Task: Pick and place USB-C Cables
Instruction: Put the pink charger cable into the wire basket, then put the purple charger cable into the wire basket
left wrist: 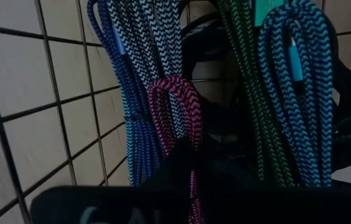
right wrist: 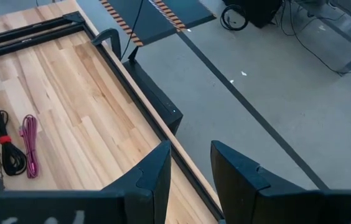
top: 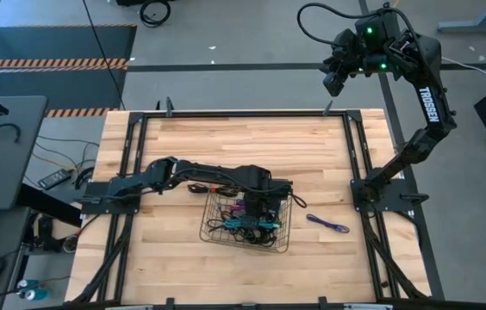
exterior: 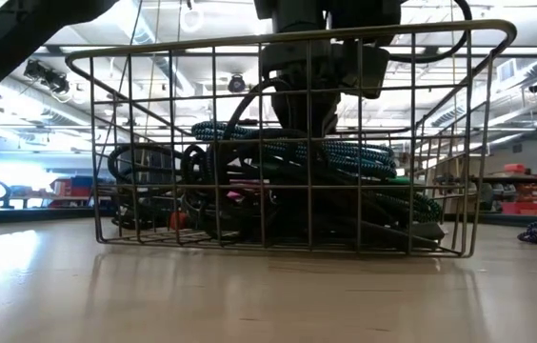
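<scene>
Reaching into the wire basket point(top: 213, 231), the left gripper point(top: 258, 205) pinches the magenta cable point(left wrist: 177, 112); the right gripper point(right wrist: 191, 163) hangs half-open, empty, beyond the table point(top: 226, 146).

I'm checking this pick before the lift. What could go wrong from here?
The left gripper is shut down inside the wire mesh basket, apparently on the magenta cable, which lies packed against blue and teal cables. Lifting may drag neighbours out with it. A snagged loop could also tip or slide the light basket. The right gripper waits off the table and can't steady it.
</scene>
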